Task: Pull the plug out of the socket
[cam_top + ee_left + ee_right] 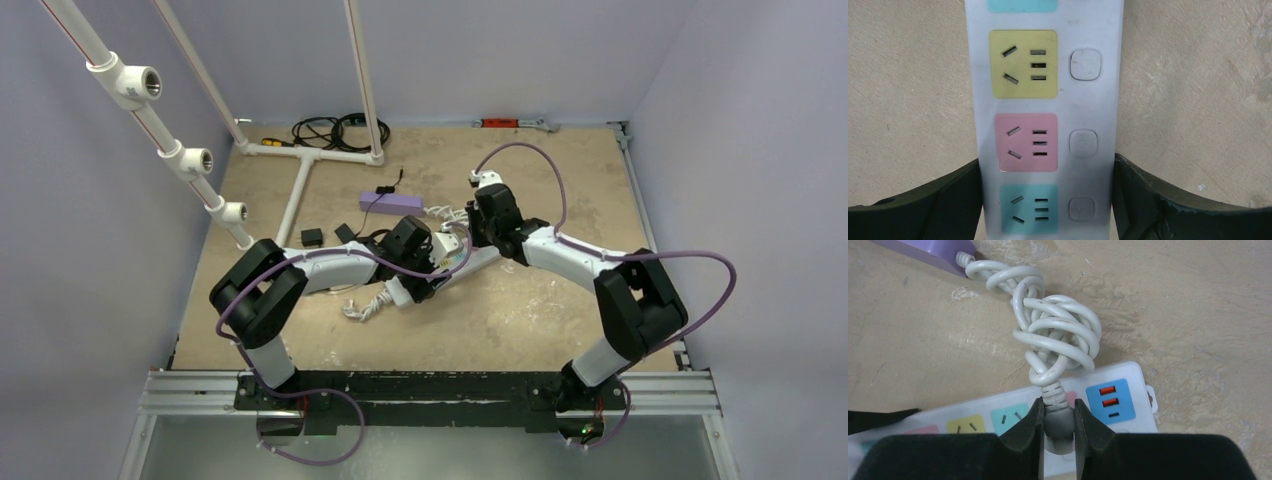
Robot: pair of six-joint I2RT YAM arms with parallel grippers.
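The socket is a long white power strip with yellow, pink and teal outlet faces; it also shows in the top view. My left gripper is shut on the strip, one finger pressed on each long edge beside the pink and teal faces. My right gripper is shut on the white plug, which is off the strip, above it near a blue USB face. The plug's base is hidden by my fingers. Its knotted white cord runs to a purple box.
The purple box lies just behind the grippers with a small black plug on it. The strip's own bundled white cord lies front left. Two black adapters sit at left. A white pipe frame and black cables are at the back.
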